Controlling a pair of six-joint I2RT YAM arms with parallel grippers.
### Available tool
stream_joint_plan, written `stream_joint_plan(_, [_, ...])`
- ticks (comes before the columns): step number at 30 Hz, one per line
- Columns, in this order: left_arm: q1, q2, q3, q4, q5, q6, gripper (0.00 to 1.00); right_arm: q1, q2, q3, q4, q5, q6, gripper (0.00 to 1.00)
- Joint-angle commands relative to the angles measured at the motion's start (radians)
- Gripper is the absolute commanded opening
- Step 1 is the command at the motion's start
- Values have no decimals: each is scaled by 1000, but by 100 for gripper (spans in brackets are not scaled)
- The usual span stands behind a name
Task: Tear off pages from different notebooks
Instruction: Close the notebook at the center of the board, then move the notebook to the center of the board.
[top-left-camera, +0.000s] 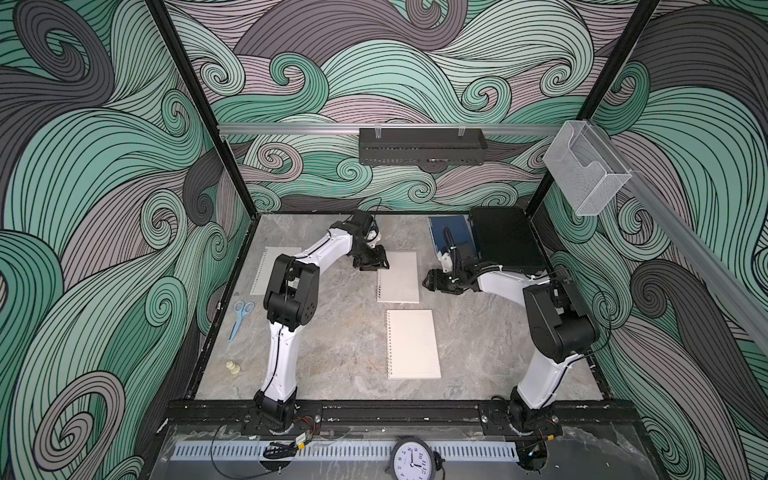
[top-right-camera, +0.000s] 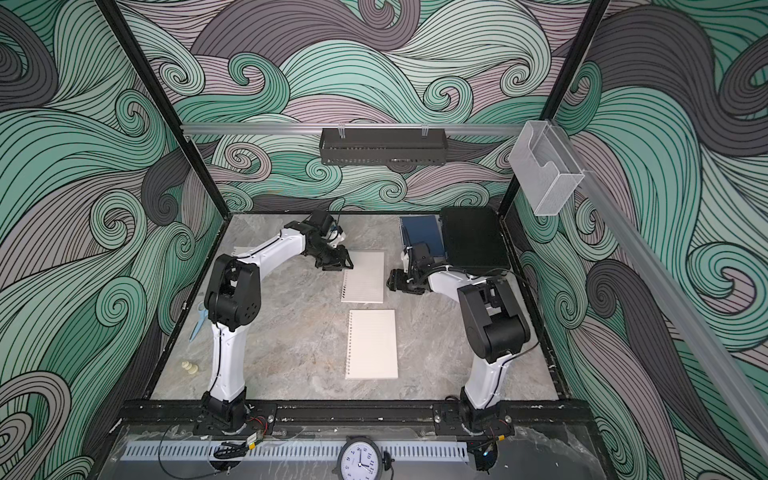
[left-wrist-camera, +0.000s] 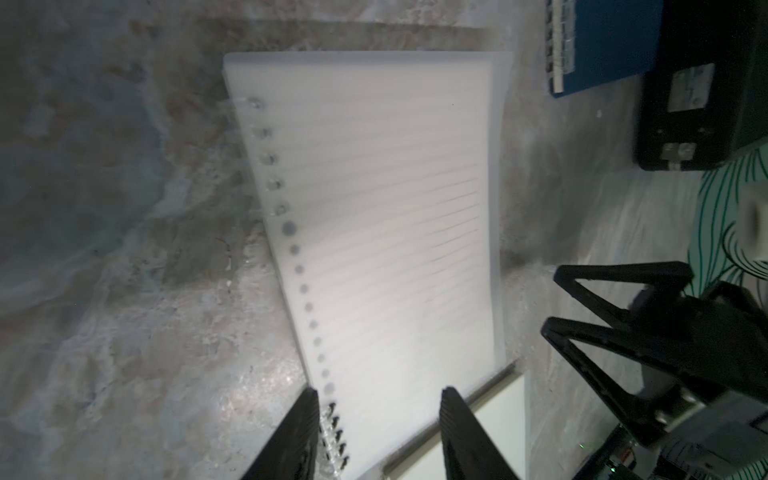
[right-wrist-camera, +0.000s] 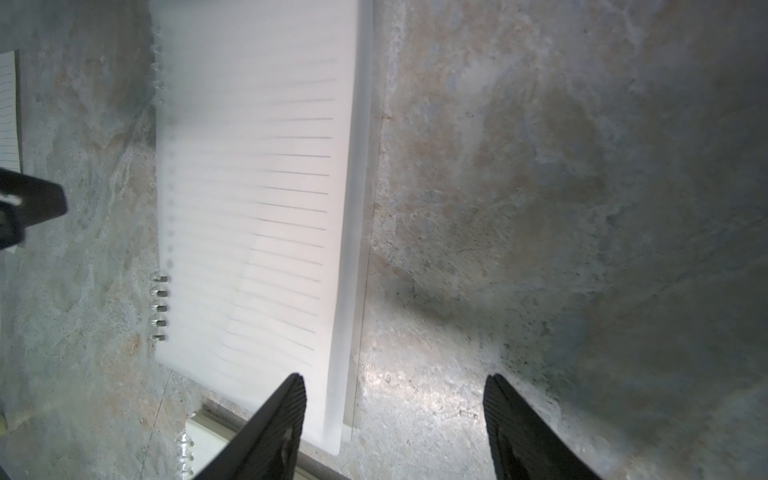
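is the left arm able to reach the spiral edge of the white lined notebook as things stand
Likely yes: the left end effector is open right at the spiral corner of the white lined notebook, with nothing between them.

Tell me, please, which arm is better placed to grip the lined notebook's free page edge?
Right, I'd say: the right gripper hangs open beside the lined notebook's free edge, while the left gripper sits over its spiral corner.

White links (top-left-camera: 282, 353), black joints (top-left-camera: 291, 291), black grippers (left-wrist-camera: 381, 391) (right-wrist-camera: 395, 376)
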Motion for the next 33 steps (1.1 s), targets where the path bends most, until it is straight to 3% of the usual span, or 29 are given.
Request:
stream_joint_plan(1, [4,50,62,-40,-82,12,47,10,4,7,16,-27,17,69])
stream_joint_plan(14, [-6,203,182,-150,-236,48,39,27,33,35,7,-27,19,68])
stream_joint_plan(33, [-51,232,139,-164,-263,59,31,63,143,101,33,-74,46,66])
